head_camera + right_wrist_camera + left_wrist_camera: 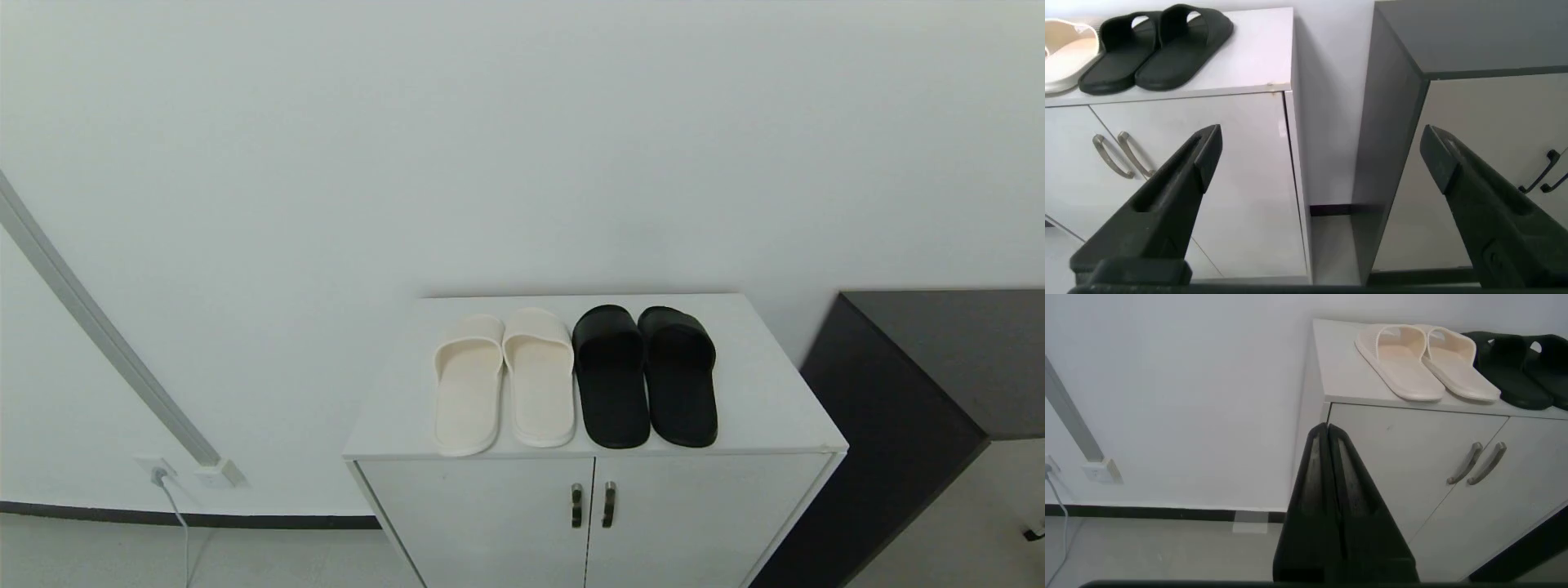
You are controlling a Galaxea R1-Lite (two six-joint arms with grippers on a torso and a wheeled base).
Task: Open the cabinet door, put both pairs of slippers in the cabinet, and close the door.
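White wall backs the shut cabinet [482,531]; white slippers [535,384] atop, black slippers [612,384] at their 3 o'clock. With left claw [1328,434] pinched closed and right claw [1321,139] spread wide, best hook a handle [608,504] squarely.

**Two Pairs of Slippers Side by Side Atop Cabinet**

The left pair of slippers [535,380] and the right pair of slippers [612,384] lie just beside each other on top of the cabinet [759,408]. Their toes point toward the wall [522,163] behind, and their heels lie near the front edge. Below them, the two doors [490,523] meet at the centre, with their handles [576,505] close together. A second cabinet [898,425] stands to the right. A socket [155,469] sits low on the wall to the left.
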